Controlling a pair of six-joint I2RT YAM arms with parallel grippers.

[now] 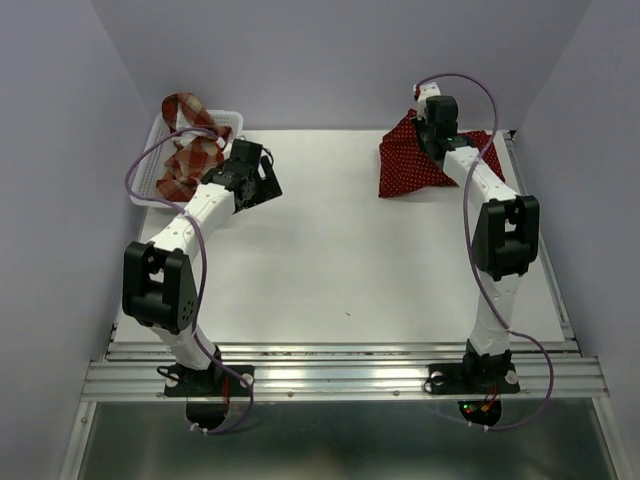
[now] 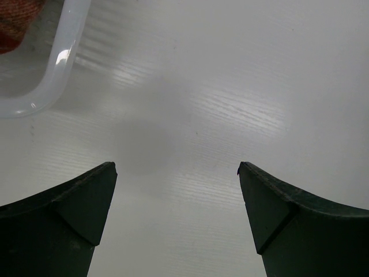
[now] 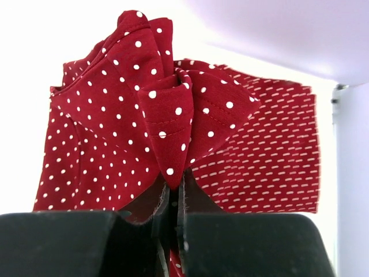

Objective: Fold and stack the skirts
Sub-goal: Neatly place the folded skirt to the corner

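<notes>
A dark red polka-dot skirt (image 3: 109, 133) lies bunched at the table's back right (image 1: 415, 170). My right gripper (image 3: 176, 187) is shut on a raised fold of it and stands over it in the top view (image 1: 428, 138). Under it lies more of the same skirt (image 3: 271, 150). The red-and-cream plaid skirt (image 1: 185, 140) hangs over and into the white basket (image 1: 150, 150) at the back left; a corner of it (image 2: 17, 23) shows in the left wrist view. My left gripper (image 2: 176, 167) is open and empty over bare table, just right of the basket (image 1: 258, 188).
The basket's white rim (image 2: 63, 52) curves close to my left fingers on their upper left. The white table (image 1: 340, 250) stretches between both arms. Purple walls close in the back and sides, and a metal rail (image 1: 340, 365) runs along the near edge.
</notes>
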